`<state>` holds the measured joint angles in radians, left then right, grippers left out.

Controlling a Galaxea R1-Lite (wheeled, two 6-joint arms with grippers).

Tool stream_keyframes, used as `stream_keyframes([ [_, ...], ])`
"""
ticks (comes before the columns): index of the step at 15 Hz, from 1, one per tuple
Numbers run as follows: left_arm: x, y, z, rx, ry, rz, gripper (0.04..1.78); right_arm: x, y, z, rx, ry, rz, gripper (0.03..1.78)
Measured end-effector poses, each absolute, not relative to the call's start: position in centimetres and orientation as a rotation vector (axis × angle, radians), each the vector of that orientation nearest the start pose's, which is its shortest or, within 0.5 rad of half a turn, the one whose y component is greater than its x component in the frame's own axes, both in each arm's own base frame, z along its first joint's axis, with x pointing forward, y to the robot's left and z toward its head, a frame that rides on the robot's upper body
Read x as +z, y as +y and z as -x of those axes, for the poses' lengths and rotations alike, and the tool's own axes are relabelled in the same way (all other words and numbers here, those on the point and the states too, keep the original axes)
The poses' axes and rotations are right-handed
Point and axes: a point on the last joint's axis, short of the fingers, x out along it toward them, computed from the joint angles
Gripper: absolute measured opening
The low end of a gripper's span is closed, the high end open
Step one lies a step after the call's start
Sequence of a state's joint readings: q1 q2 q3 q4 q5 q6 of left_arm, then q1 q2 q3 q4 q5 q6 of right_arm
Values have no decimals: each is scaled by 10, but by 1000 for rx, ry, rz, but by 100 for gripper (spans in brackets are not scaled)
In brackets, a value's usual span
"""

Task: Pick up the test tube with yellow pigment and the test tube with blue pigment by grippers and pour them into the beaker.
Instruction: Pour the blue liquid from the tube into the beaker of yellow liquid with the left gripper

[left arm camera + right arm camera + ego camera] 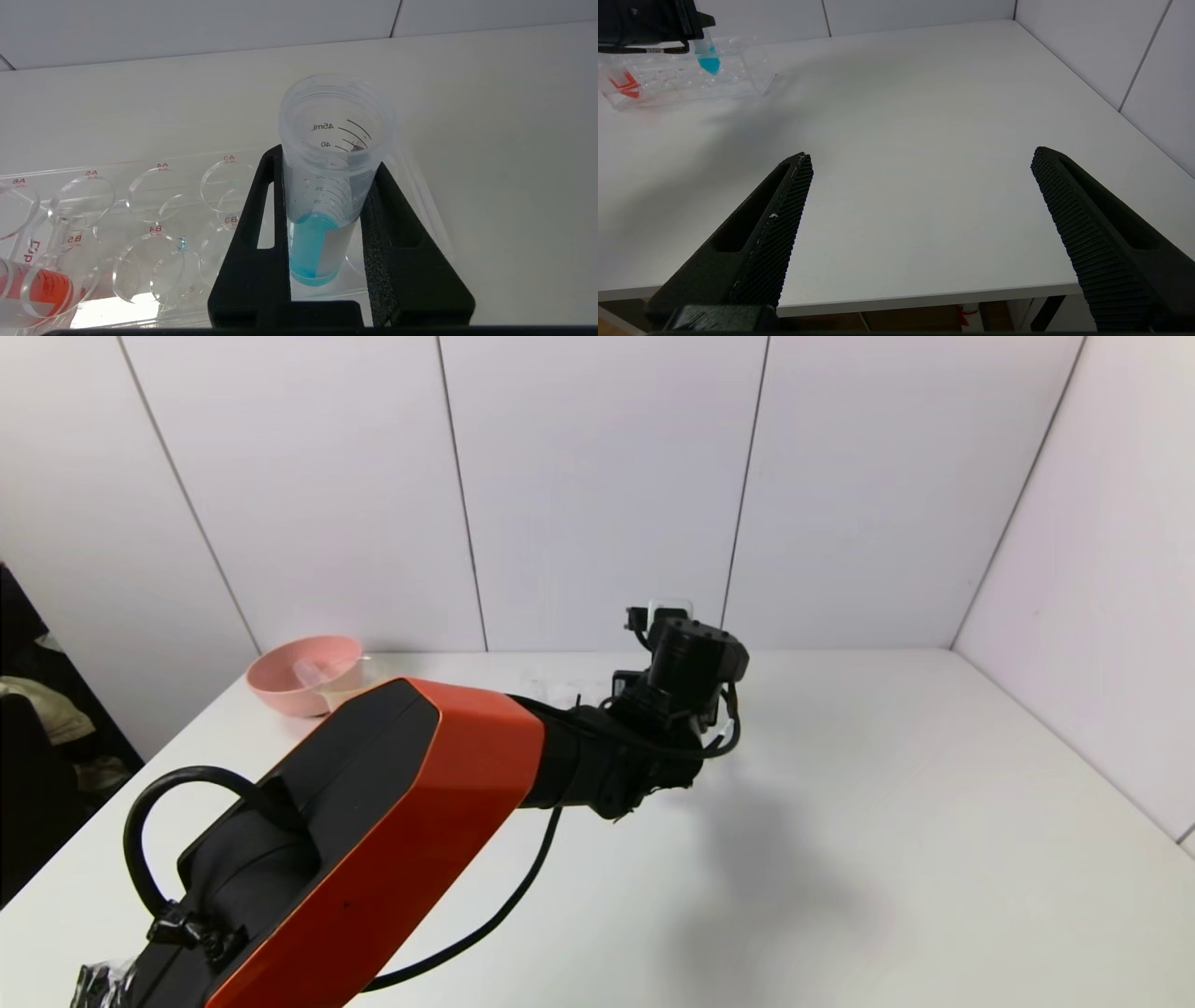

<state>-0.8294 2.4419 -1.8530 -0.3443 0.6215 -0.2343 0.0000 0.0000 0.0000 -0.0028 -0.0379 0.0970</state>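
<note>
My left gripper (pixel 327 161) is shut on the test tube with blue pigment (pixel 310 252), a clear graduated tube with blue liquid at its tip, held upright over the end of the clear tube rack (pixel 154 224). The right wrist view shows this from afar: the blue tube (pixel 709 63) under the left gripper (pixel 698 35), its tip at the rack (pixel 733 79). I cannot tell whether the tip is clear of its hole. In the head view the left gripper (pixel 665 616) is at the table's far middle. My right gripper (pixel 922 154) is open and empty above the table's near edge. The yellow tube is out of view, and the beaker is partly in view beside the pink bowl.
A red-liquid tube (pixel 42 289) stands in the rack; it also shows in the right wrist view (pixel 626 84). A pink bowl (pixel 280 695) sits at the far left of the white table (pixel 887 821). White walls close the back and right.
</note>
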Motion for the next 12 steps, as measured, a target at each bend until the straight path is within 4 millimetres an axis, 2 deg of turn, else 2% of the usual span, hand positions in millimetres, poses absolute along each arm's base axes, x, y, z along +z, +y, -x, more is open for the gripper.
stream_keyframes([
  [12, 194, -359, -337, -181, 103, 52, 45, 76, -1, 23, -38, -5, -97, 171],
])
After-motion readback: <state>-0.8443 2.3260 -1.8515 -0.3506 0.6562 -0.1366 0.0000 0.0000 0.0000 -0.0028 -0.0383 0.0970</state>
